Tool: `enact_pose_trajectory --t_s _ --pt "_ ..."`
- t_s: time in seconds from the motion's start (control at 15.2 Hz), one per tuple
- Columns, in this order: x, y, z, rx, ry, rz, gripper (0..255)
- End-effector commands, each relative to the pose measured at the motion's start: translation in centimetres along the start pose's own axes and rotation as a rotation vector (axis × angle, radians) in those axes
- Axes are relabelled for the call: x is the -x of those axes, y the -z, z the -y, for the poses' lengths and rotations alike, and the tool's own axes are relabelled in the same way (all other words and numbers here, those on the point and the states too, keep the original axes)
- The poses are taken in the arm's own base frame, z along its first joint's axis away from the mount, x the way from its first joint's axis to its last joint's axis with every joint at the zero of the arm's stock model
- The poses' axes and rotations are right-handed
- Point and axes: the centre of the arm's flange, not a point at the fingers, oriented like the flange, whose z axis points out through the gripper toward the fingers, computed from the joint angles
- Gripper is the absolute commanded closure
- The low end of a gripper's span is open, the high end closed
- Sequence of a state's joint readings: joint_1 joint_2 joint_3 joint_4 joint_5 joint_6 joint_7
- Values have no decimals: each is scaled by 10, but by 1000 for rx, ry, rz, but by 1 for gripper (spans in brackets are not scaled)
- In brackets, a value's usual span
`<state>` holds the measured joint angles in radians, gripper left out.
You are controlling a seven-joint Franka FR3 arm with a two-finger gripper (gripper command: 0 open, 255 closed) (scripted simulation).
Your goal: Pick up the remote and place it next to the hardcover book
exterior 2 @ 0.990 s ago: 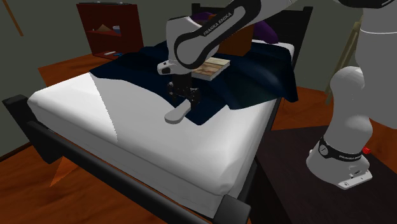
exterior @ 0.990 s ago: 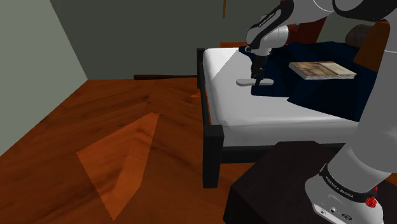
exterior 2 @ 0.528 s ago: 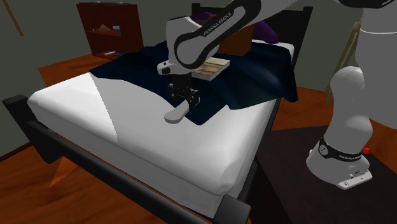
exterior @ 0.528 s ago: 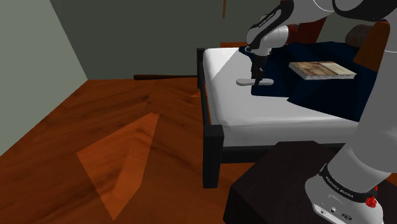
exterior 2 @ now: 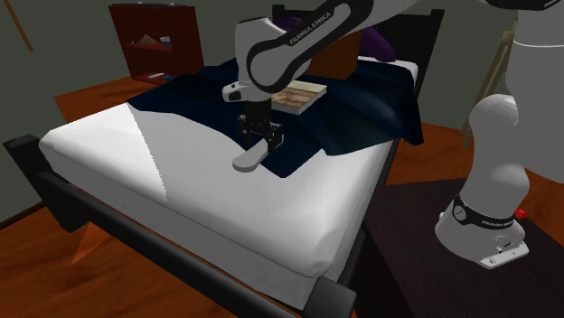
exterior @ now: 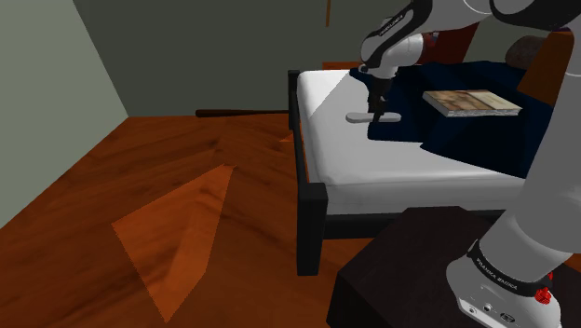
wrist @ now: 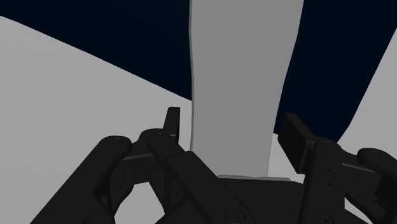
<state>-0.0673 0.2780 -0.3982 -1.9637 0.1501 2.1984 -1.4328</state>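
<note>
The remote (exterior: 358, 117) is a plain grey bar that hangs level just above the bed, over the edge where the dark blue blanket (exterior: 470, 135) meets the white sheet (exterior: 391, 168). My gripper (exterior: 376, 109) points straight down and is shut on its middle. In the second exterior view the gripper (exterior 2: 265, 141) clasps the remote (exterior 2: 249, 160) the same way. In the wrist view the remote (wrist: 245, 83) runs between both fingers (wrist: 173, 122). The hardcover book (exterior: 470, 102), with a tan pictured cover, lies flat on the blanket farther up the bed (exterior 2: 301, 93).
The bed has a black frame (exterior: 310, 219) with a low footboard. My dark stand (exterior: 391, 275) sits beside the bed on the wooden floor (exterior: 140, 205). A red bookshelf (exterior 2: 154, 41) and a purple pillow (exterior 2: 375, 42) are at the far end.
The fingers have shut on the remote. The hand has then risen slightly, taking the remote up off the bed.
</note>
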Motion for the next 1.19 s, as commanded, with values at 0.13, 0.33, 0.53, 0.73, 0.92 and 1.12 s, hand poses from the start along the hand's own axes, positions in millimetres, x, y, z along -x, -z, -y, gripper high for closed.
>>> enact_pose_trajectory --t_s 0.13,0.33,0.53,0.73,0.92,1.12 --pt "1 20 1 0 0 0 255" --pt "1 36 2 0 0 0 255" --pt "0 52 2 0 0 0 255" --pt "0 68 2 0 0 0 255" --pt "0 84 3 0 0 0 255" --pt "13 90 5 0 0 0 255"
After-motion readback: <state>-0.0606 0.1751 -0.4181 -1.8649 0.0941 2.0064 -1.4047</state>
